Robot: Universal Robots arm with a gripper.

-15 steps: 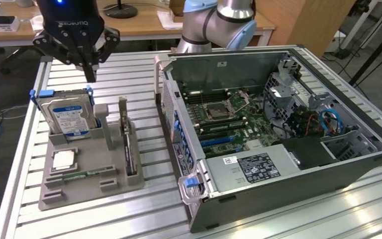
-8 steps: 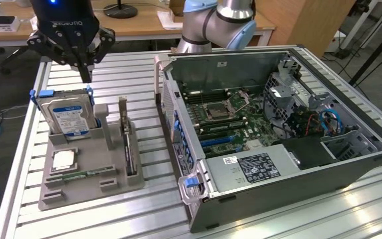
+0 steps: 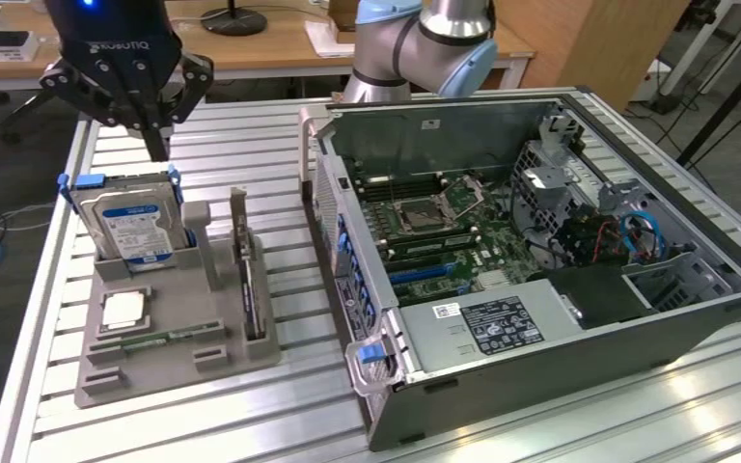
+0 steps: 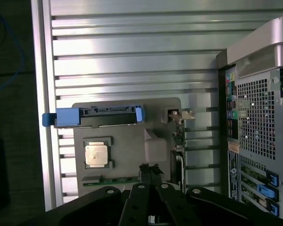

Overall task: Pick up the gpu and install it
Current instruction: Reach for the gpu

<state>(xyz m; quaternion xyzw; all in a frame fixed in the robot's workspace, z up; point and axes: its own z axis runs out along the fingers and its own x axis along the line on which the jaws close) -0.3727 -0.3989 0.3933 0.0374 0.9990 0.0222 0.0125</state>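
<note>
In the exterior view, one claw (image 3: 155, 147) is seen above the slatted table (image 3: 255, 424), its fingers pressed together on nothing, over the far edge of one grey tray (image 3: 151, 371). Four parts are counted in that tray: one hard drive (image 3: 135, 224) standing upright in blue rails, one gpu (image 3: 252, 289) set on its edge in a slot on the side nearer the case, one processor chip (image 3: 123, 311) lying flat, and one memory stick (image 3: 165, 338). A raised grey block of the tray is found between the hard drive and the gpu. One open computer case (image 3: 538, 289) is placed at the exterior view's right of the tray, close beside the gpu. In the wrist view, the closed claw (image 4: 151, 170) is seen over the tray (image 4: 127, 136), with nothing pinched. The gpu (image 4: 179, 141) is shown edge-on between the tray's block and the case (image 4: 259, 117), apart from the claw. The hard drive (image 4: 96, 116), chip (image 4: 98, 155) and memory stick (image 4: 113, 181) are seen once each.
</note>
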